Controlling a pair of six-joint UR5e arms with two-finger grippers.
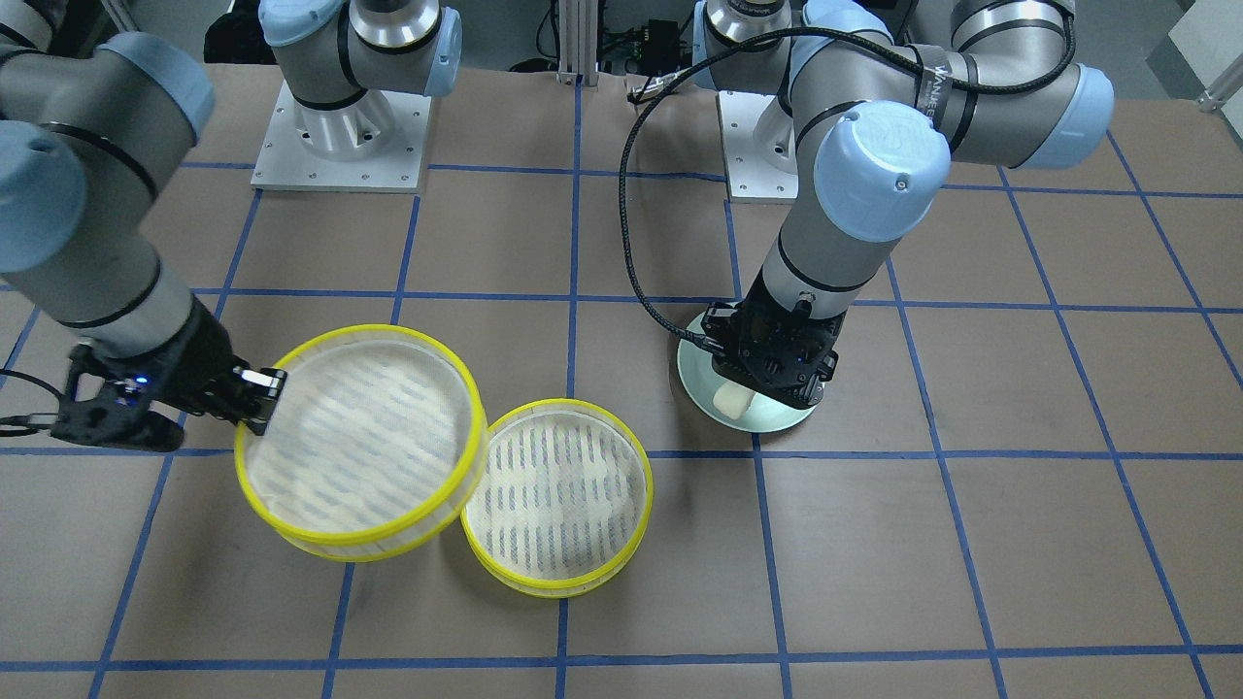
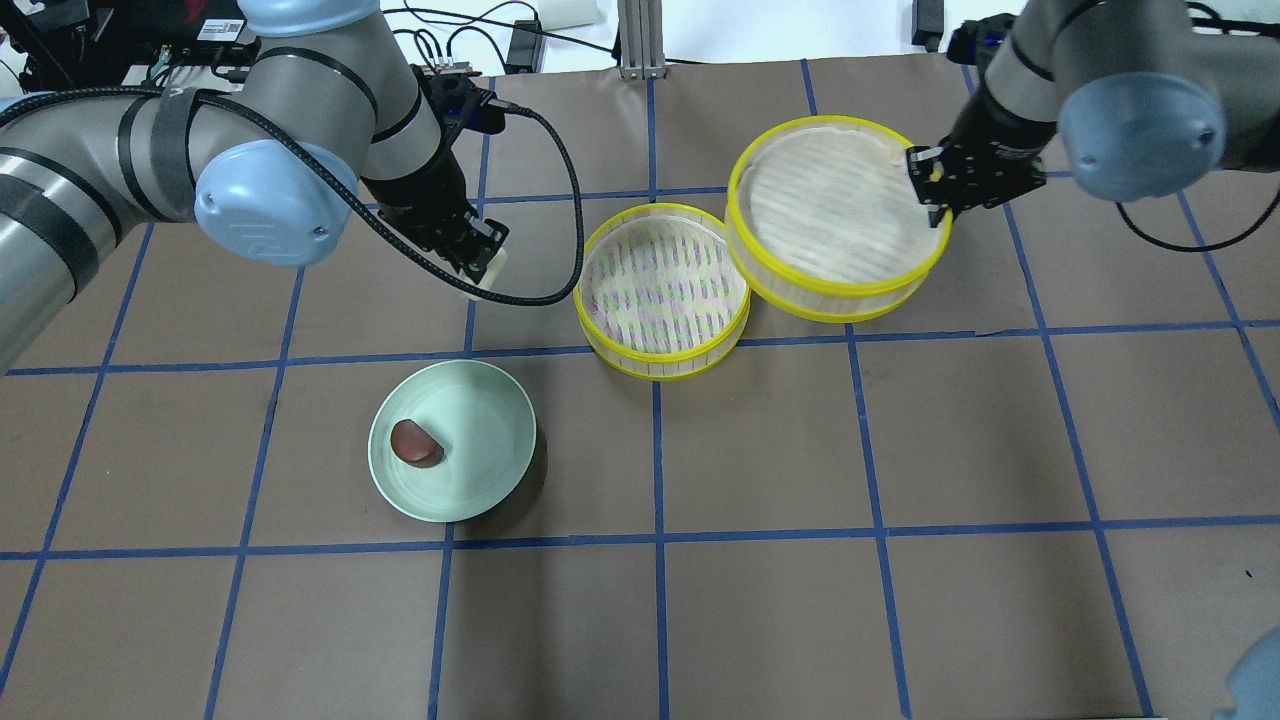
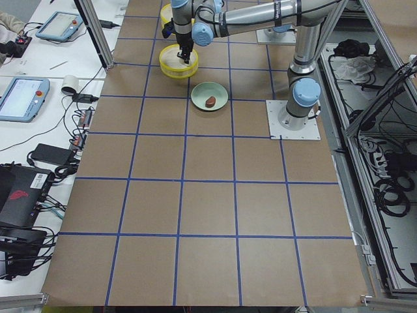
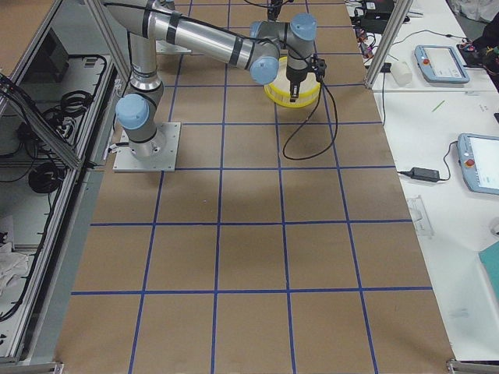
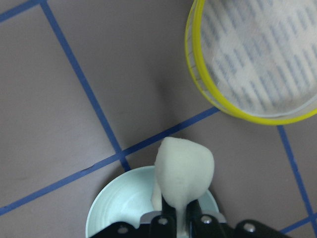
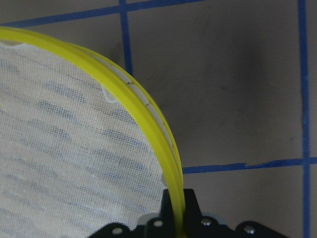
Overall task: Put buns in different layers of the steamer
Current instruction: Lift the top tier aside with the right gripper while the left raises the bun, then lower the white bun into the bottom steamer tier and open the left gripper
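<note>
My left gripper [image 2: 482,262] is shut on the pale cream bun [image 1: 730,398] and holds it in the air above the table. In the left wrist view the bun [image 5: 184,171] hangs over the green plate's edge. The dark reddish-brown bun [image 2: 416,443] lies on the pale green plate [image 2: 490,425]. My right gripper [image 2: 935,192] is shut on the yellow rim of one steamer tray [image 2: 835,215] and holds it lifted and tilted; the rim [image 6: 148,114] runs between the fingers. The second steamer tray [image 2: 662,290] rests empty on the table beside it.
The table is brown with a blue tape grid. The held tray [image 1: 359,442] overlaps the edge of the resting tray [image 1: 555,495] in the front view. The left arm's black cable [image 2: 560,180] loops above the table near the resting tray. Both arm bases stand at the robot's side.
</note>
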